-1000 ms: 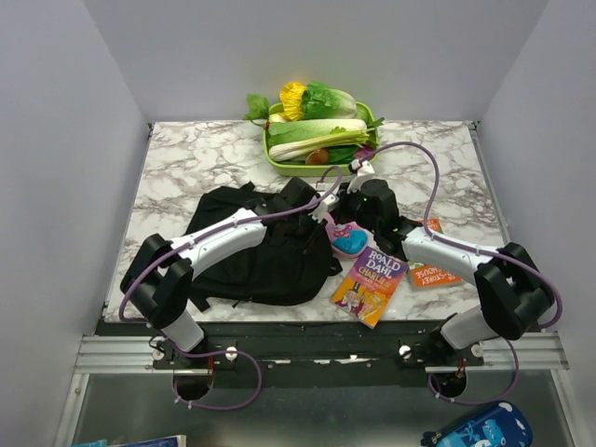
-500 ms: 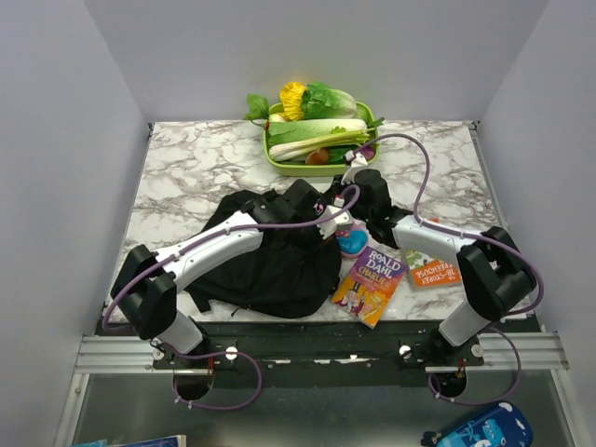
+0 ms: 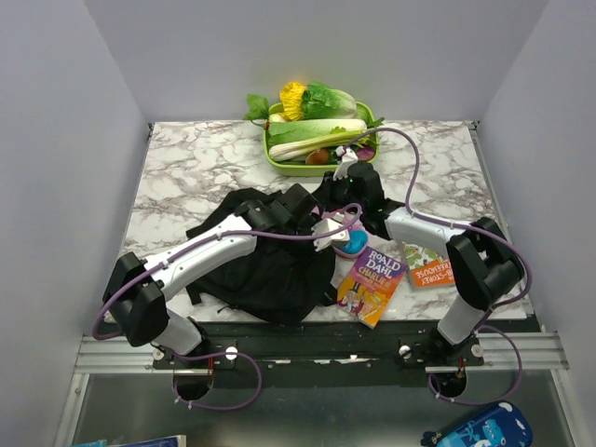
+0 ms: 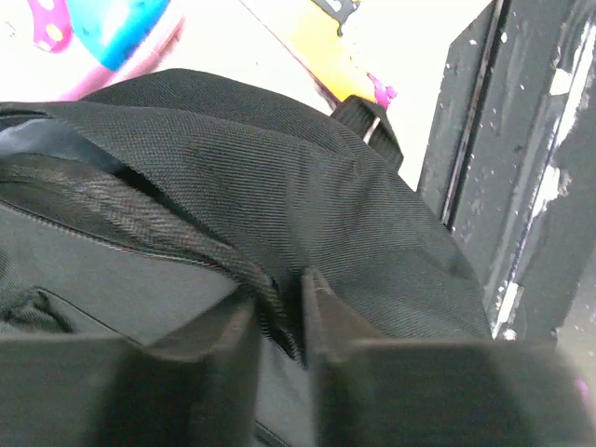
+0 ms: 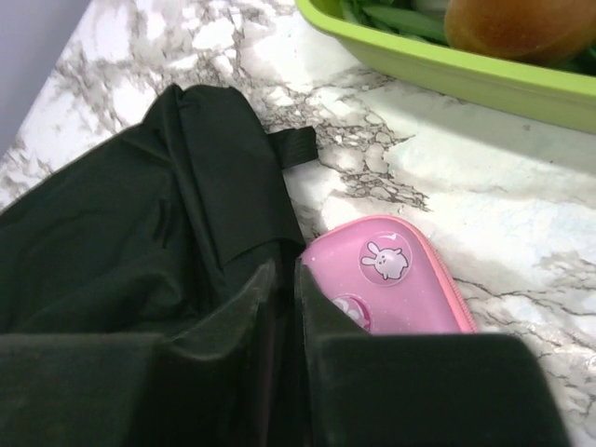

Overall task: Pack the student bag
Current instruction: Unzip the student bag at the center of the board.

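At bottom centre the right gripper (image 5: 282,279) pinches the black backpack (image 5: 121,233); a pink pencil case (image 5: 391,279) lies just right, a green tray (image 5: 447,79) upper right.

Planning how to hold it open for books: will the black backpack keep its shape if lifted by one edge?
Probably not: the student bag lies crumpled and slumped on the table, so a lifted edge would likely drape. Its coarse weave looks grippy rather than slippery. It lies fairly flat, so probably light for its size.
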Tool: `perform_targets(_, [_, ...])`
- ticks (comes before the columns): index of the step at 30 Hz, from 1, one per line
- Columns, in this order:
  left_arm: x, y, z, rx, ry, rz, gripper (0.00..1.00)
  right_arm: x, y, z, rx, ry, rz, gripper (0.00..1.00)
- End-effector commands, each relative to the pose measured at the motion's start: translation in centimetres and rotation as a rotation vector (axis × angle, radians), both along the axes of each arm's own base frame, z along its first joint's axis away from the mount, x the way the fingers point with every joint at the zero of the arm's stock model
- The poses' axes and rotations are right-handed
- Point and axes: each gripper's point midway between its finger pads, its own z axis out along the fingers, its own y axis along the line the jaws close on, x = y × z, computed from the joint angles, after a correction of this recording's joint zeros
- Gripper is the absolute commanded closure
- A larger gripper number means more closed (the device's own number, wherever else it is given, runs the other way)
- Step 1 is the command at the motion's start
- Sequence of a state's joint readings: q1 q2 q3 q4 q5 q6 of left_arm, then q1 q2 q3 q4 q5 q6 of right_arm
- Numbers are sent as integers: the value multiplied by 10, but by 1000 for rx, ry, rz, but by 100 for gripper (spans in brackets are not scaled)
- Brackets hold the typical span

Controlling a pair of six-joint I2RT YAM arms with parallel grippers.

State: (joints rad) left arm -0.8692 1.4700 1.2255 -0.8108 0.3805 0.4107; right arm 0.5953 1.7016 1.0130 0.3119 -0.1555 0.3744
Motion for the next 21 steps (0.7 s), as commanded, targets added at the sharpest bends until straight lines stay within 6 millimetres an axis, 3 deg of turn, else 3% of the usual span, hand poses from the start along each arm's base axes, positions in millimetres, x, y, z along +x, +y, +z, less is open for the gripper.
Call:
perform_targets(1, [-18, 22, -2, 2, 179, 65, 64, 10, -12, 30, 46, -87, -42, 70])
perform_targets(3, [-16, 18, 6, -38, 228, 84, 52, 3, -16, 37, 56, -93, -42, 52])
perform_targets(4, [-9, 21, 7, -46, 243, 108, 42, -3, -19, 29, 47, -77, -39, 48])
perform_targets(6, [-2, 22, 11, -57, 260, 122, 11, -9, -21, 34, 54, -79, -30, 43])
perform_targets(7, [4, 25, 12, -63, 260, 137, 1, -14, -24, 30, 46, -68, -27, 41])
perform_targets(10, [12, 25, 26, -96, 250, 121, 1, -25, -27, 33, 46, -61, -9, 39])
perform_targets(13, [5, 36, 34, -81, 247, 32, 1, -41, -29, 37, 51, -55, 30, 39])
perform_targets(14, [-8, 45, 31, -47, 286, 3, 1, -49, -32, 31, 50, -43, 41, 39])
perform_targets(17, [-25, 59, 14, -12, 316, -30, 1, -73, -29, 42, 67, -58, 112, 42])
perform_targets(21, [-36, 71, -10, 37, 227, -46, 9, -108, -13, 40, -3, -98, 250, 55])
